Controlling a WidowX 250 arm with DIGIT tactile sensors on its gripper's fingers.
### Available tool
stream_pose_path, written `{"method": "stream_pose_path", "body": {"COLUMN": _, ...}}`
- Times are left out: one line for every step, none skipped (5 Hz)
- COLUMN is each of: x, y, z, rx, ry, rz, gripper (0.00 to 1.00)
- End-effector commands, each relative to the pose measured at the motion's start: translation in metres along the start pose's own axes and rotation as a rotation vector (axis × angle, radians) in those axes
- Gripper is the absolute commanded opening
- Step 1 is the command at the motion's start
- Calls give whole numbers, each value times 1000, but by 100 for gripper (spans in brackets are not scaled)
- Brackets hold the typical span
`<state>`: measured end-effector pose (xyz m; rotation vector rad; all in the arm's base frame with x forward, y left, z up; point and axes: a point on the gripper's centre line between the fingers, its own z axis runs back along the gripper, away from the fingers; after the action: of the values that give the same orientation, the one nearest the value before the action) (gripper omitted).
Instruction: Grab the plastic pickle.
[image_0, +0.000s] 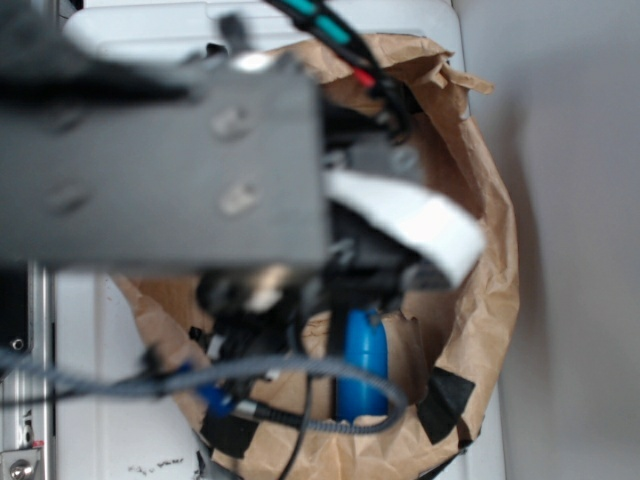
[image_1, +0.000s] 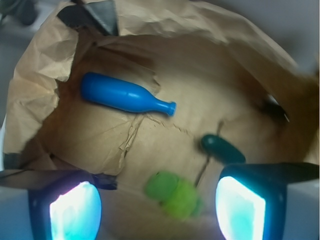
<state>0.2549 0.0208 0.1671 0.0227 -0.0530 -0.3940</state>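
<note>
Inside a crumpled brown paper bag (image_1: 210, 60) lie a blue plastic bottle (image_1: 122, 95), a fuzzy lime-green plush toy (image_1: 172, 194) and the small dark green plastic pickle (image_1: 222, 148) (nearest the right finger). The pincer (image_1: 157, 207) hovers above, open and empty.

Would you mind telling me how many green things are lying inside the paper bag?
2: the dark pickle near the right claw finger, and the lime plush toy at the bottom centre. The fingers may hide others.

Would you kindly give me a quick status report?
Gripper open, empty, above bag. Pickle on bag floor, ungrasped. Plush toy beside it.
</note>
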Motion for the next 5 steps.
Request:
{"method": "stream_pose_path", "body": {"x": 3, "y": 30, "z": -1, "rx": 64, "ry": -17, "rz": -118, "gripper": 100}}
{"method": "stream_pose_path", "body": {"x": 3, "y": 30, "z": -1, "rx": 64, "ry": -17, "rz": -118, "gripper": 100}}
{"method": "stream_pose_path", "body": {"x": 3, "y": 30, "z": -1, "rx": 64, "ry": -17, "rz": -118, "gripper": 100}}
{"method": "stream_pose_path", "body": {"x": 3, "y": 30, "z": -1, "rx": 64, "ry": -17, "rz": -118, "gripper": 100}}
{"method": "stream_pose_path", "body": {"x": 7, "y": 50, "z": -41, "rx": 55, "ry": 2, "rz": -222, "gripper": 100}}
